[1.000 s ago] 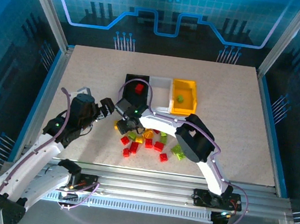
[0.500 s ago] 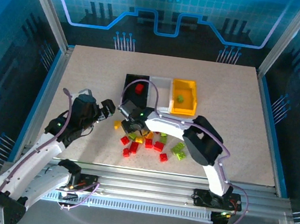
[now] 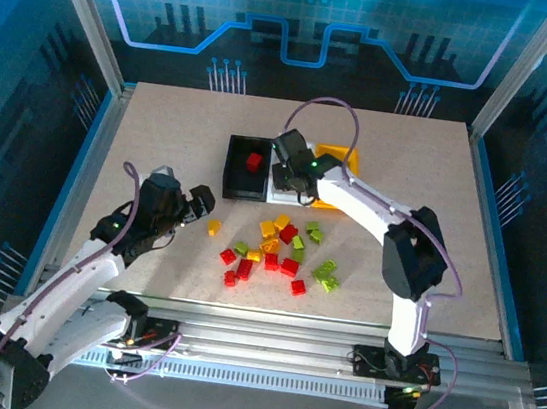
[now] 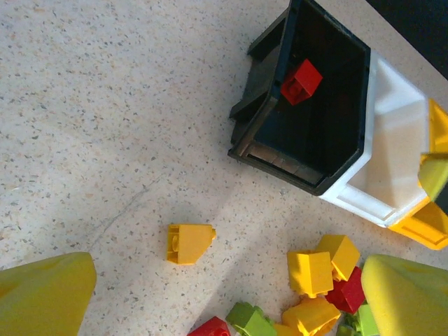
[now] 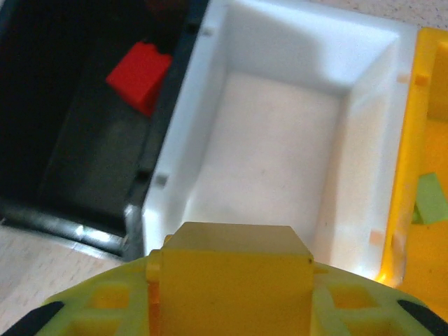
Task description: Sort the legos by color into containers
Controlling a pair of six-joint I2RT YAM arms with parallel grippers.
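My right gripper [image 5: 231, 308] is shut on a yellow lego [image 5: 231, 269] and hovers over the white container [image 5: 280, 147]. Left of it, the black container [image 5: 77, 133] holds a red lego [image 5: 138, 66]. Right of it, the yellow-orange container [image 5: 427, 105] holds a green lego [image 5: 430, 198]. In the top view the right gripper [image 3: 293, 172] covers most of the white container. My left gripper [image 4: 224, 297] is open above the table, near a lone yellow lego [image 4: 189, 243]. A loose pile of red, yellow and green legos [image 3: 282, 251] lies in front of the containers.
The black container [image 3: 248, 168] and yellow-orange container [image 3: 345, 161] stand in a row at mid-table. The right arm [image 3: 373, 213] arches around the pile's right side, clear of it. Bare tabletop [image 3: 162, 129] lies left of and behind the containers.
The right gripper closed on a yellow lego at the pile and carried it back to above the white container. The left arm has barely shifted.
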